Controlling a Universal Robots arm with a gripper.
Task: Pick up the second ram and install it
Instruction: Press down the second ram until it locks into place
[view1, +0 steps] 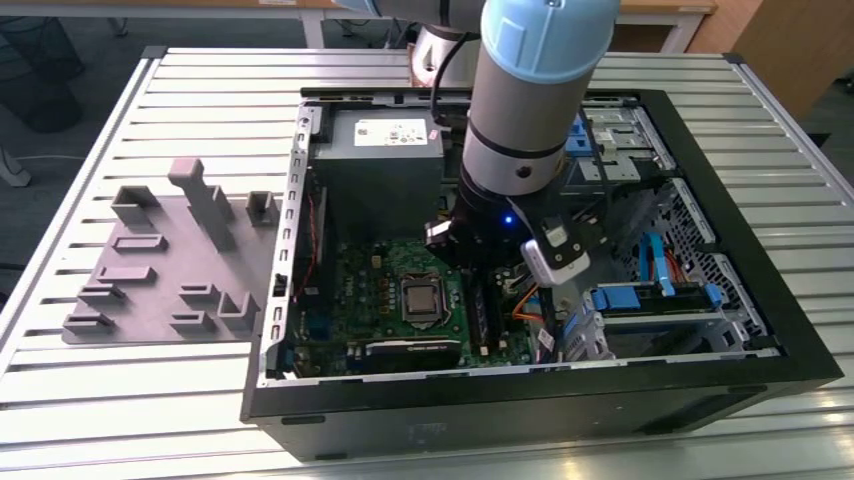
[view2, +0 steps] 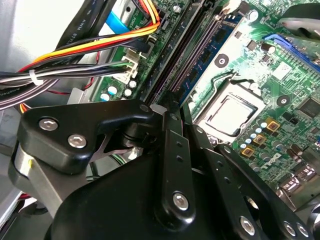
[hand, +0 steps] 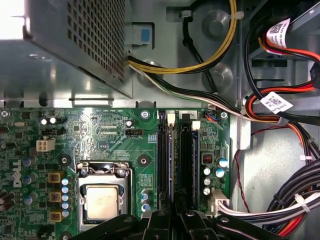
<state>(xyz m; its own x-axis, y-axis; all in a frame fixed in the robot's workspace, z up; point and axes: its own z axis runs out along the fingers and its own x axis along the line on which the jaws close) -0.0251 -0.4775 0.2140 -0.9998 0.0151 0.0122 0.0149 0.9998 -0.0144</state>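
Black pincer (view2: 167, 107) linkage fills my near view; I judge its fingers pressed together on the second ram (hand: 186, 160), whose long axis runs straight away along the motherboard (hand: 100, 135) slots.

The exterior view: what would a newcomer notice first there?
The arm reaches down into the open computer case, above the green motherboard. On the exterior view's left lies a gray tray with upright blocks. In the first wrist view, the gripper is beside the memory slots.
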